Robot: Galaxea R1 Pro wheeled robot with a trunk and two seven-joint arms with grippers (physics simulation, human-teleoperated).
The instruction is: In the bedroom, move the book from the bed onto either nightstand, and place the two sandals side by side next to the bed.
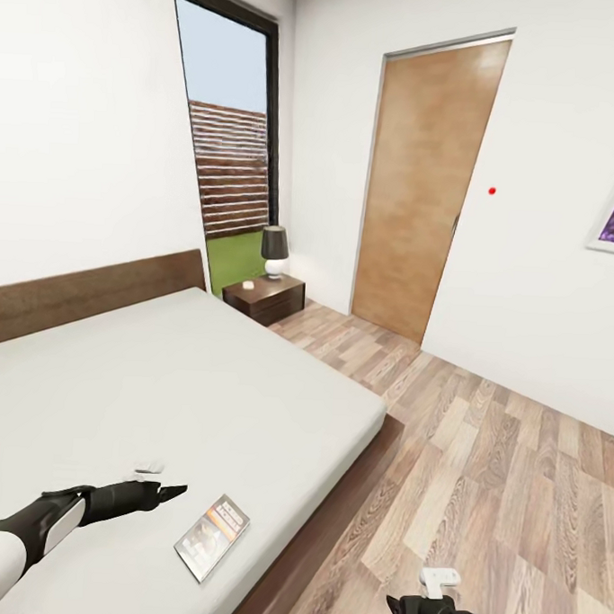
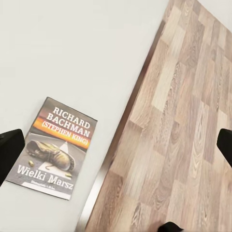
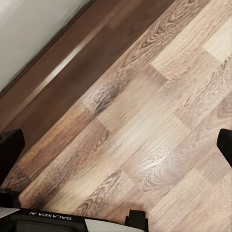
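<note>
I note the book lying flat near the bed's edge, just beside and apart from my left hand, fingers spread wide and empty, while my right hand, also open, hangs over the wooden floor, nightstand well apart.

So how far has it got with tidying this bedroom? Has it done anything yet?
Nothing looks finished yet. The book lies flat on the bed near its edge, untouched. In hand: the left gripper hovers open just beside the book, apparently lining up to pick it up. Left to do: carry it to the nightstand by the window, then set the two sandals side by side next to the bed. The right gripper hangs open over the floor.
</note>
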